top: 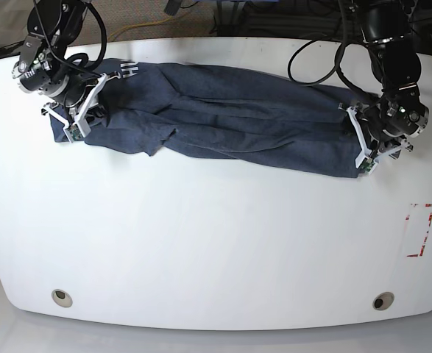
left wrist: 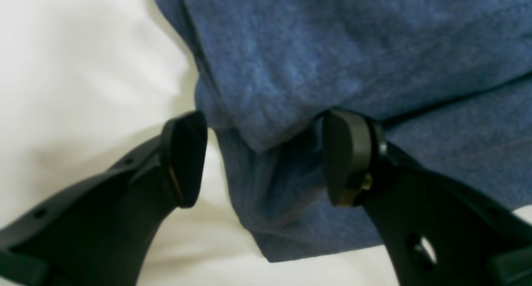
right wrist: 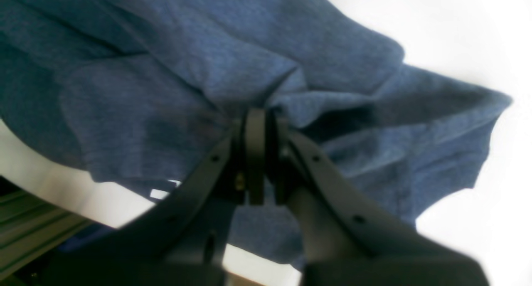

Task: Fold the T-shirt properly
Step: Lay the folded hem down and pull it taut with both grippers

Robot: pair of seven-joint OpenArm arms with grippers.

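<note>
fingers of right gripper (right wrist: 255, 153) pinched t-shirt (top: 223, 118); left gripper (left wrist: 266, 159) spread at hem; long band made, crosswise folds left

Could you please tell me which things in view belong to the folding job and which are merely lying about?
For the job:
T-shirt
left pincer, open at the hem
right pincer, shut on the T-shirt

Lying about:
red marking on the table

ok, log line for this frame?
stage: folding | T-shirt: long band on table | left gripper: open at edge | right gripper: shut on T-shirt
</note>
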